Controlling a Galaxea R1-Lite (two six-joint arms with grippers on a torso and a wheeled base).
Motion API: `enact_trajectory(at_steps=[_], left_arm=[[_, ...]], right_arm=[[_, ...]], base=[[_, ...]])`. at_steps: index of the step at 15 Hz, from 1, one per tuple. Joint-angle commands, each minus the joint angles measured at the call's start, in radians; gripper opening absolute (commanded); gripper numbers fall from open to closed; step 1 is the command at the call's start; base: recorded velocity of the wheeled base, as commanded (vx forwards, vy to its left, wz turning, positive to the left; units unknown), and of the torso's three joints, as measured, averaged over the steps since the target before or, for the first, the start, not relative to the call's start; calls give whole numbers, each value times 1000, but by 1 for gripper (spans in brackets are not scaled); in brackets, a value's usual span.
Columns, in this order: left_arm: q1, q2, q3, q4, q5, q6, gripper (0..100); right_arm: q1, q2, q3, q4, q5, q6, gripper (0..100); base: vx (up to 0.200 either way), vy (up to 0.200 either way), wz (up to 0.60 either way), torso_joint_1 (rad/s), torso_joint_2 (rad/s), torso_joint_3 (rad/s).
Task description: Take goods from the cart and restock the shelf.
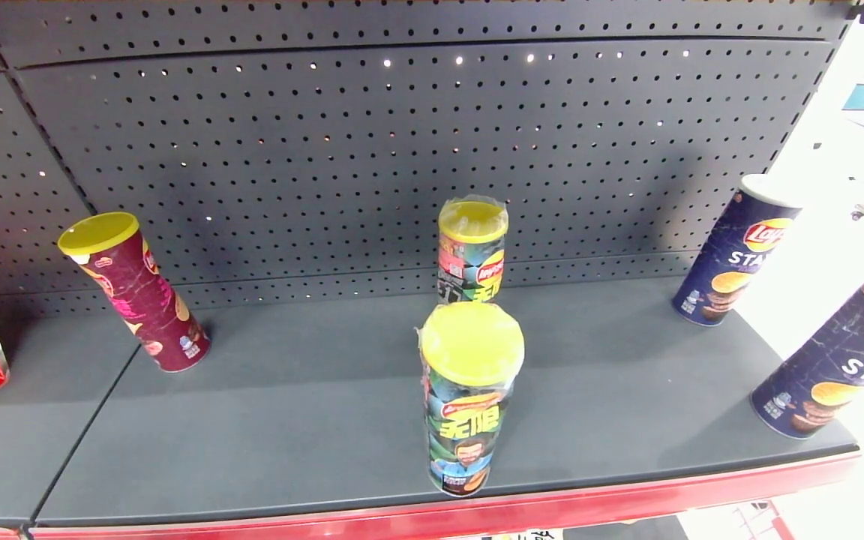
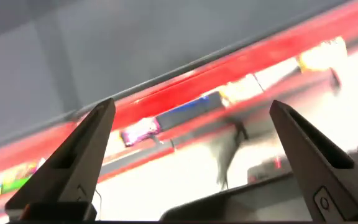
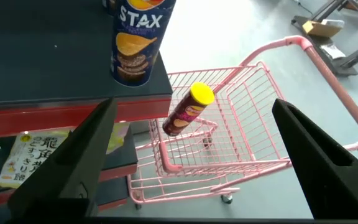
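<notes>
maroon chip can (image 3: 185, 116) tilted in pink cart (image 3: 241, 67) — likely light, stiff, slick tube; grip mid-body. right gripper (image 3: 192, 106), left gripper (image 2: 191, 104) both spread wide, empty.

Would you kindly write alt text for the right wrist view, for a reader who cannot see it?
A pink wire cart stands on the floor beside the shelf, holding one maroon chip can with a yellow lid, lying tilted. The open right hand hangs over the cart, and a dark blue chip can stands upright at the shelf's corner.
</notes>
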Motion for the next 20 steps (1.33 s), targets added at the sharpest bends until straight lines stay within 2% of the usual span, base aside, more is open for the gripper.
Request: enact_trajectory(at_steps=[1, 2, 3, 4, 5, 6, 7, 8, 12, 14, 19, 20], left_arm=[[75, -197, 6, 29, 54, -18, 100], [110, -217, 29, 27, 105, -31, 100], [139, -245, 67, 4, 122, -30, 100], [141, -281, 98, -28, 117, -24, 100], [128, -321, 116, -62, 114, 2, 100], [116, -335, 113, -65, 110, 11, 100], [49, -352, 99, -71, 93, 16, 100], [12, -344, 84, -72, 100, 41, 100], [7, -332, 72, -75, 116, 134, 100], [7, -330, 72, -80, 117, 145, 100], [7, -332, 72, -85, 116, 145, 100], [7, -337, 72, -88, 117, 145, 100]], right_arm=[[-7, -3, 30, -14, 14, 0, 100], [-9, -9, 36, -13, 12, 0, 100], [-6, -12, 39, -13, 15, 3, 100], [-1, -13, 39, -13, 23, 4, 100], [0, -15, 39, -13, 60, 4, 100], [2, -21, 39, -13, 77, 6, 100], [2, -30, 55, -11, 87, 6, 100], [2, -38, 71, -13, 89, 7, 100], [3, -58, 81, -13, 90, 7, 100], [3, -61, 81, -13, 90, 7, 100], [3, -61, 97, -13, 90, 7, 100], [3, -61, 101, -13, 90, 7, 100]], base=[[0, 0, 0, 0, 0, 0], [0, 0, 0, 0, 0, 0], [0, 0, 0, 0, 0, 0], [0, 0, 0, 0, 0, 0], [0, 0, 0, 0, 0, 0], [0, 0, 0, 0, 0, 0], [0, 0, 0, 0, 0, 0], [0, 0, 0, 0, 0, 0], [0, 0, 0, 0, 0, 0], [0, 0, 0, 0, 0, 0], [0, 0, 0, 0, 0, 0], [-200, 0, 0, 2, 2, 2]])
